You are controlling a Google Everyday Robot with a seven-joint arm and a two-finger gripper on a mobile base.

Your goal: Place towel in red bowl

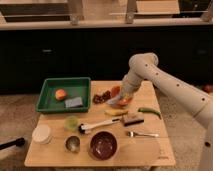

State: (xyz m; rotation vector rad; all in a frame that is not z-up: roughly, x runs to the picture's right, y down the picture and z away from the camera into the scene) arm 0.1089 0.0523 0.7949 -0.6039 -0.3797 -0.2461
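Observation:
The red bowl (116, 91) is a small orange-red bowl at the back middle of the wooden table (150, 152), mostly covered by the arm's end. My gripper (121, 97) is low over the bowl, reaching in from the right. The towel (113, 101), a small pale grey-blue cloth, shows at the gripper's tip on the bowl's front-left rim. I cannot tell whether it hangs from the gripper or rests in the bowl.
A green tray (50, 101) at back left holds an orange fruit (61, 94) and a flat grey-blue pad (73, 102). Nearby are red chillies (101, 96), a banana (116, 112), a brown block (133, 119), a green pepper (150, 111), a fork (142, 134), a maroon bowl (103, 145), a metal cup (73, 144) and a white tub (41, 134).

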